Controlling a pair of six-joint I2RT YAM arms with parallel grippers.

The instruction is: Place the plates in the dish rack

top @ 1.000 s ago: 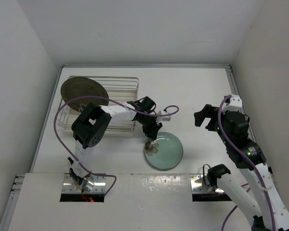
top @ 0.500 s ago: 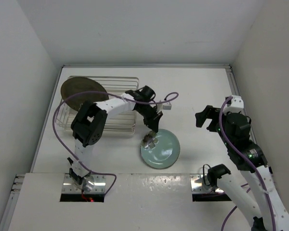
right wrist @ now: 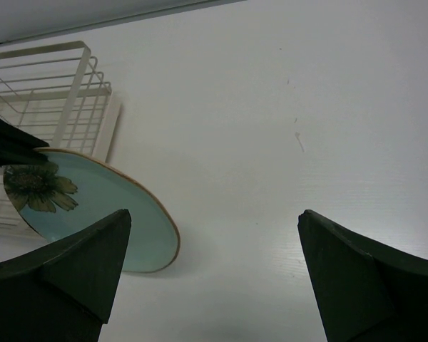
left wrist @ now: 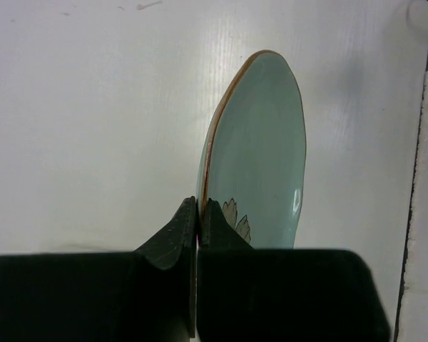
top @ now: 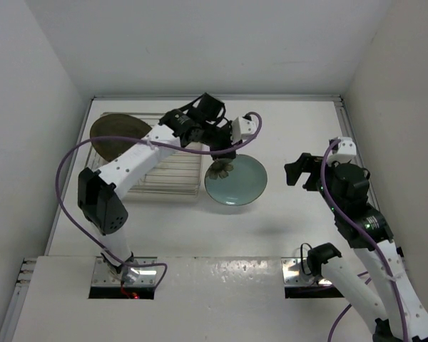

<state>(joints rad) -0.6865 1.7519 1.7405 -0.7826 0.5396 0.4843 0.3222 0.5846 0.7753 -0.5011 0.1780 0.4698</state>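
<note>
Dish rack of cream wire (top: 172, 173) sits far left on the white table (top: 299, 128), with a glossy dark brown round plate (top: 113, 132) leaning in its left end. Just beside its right edge a pale mint-green flowered plate (top: 239, 184) hangs tilted, its rim pinched by the left gripper (left wrist: 200, 209). The right gripper (right wrist: 214, 217) hovers spread wide, well apart.

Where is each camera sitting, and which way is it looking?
Top camera: high up behind the robot, looking down at the table; shows the left arm, right arm, rack and brown plate.
Left wrist camera: on the left arm, looking along the left gripper, shut on the green plate.
Right wrist camera: on the right arm, looking across the table toward the rack, past the open right gripper.
Shared: all three show the green plate.
</note>
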